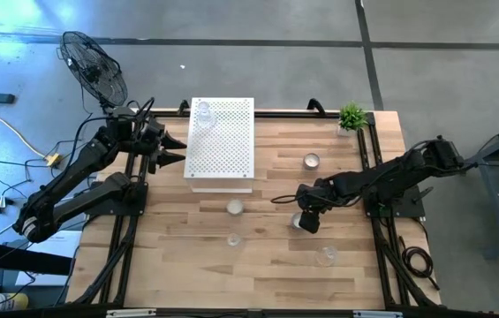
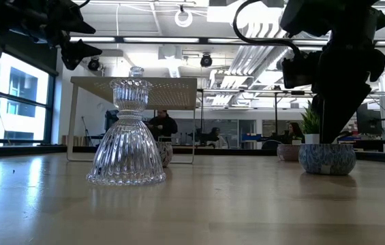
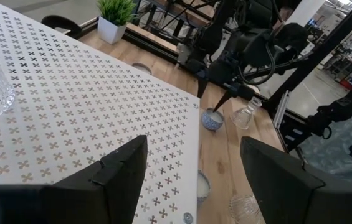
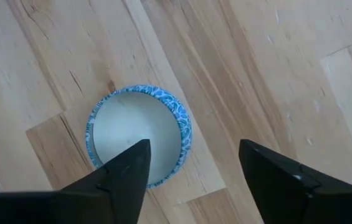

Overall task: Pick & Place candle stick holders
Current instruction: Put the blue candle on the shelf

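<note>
Right under my right gripper, whose parted fingers hold nothing, sits a blue-patterned candle holder on the table; small, rigid, probably light, so I'd pinch across its rim.

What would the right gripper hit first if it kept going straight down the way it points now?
Most likely the blue-patterned candle holder: the right gripper points down at the table with its open fingers astride the cup's rim, one over its white centre. Depth is unclear, so a finger may meet the rim or the wood beside it.
</note>
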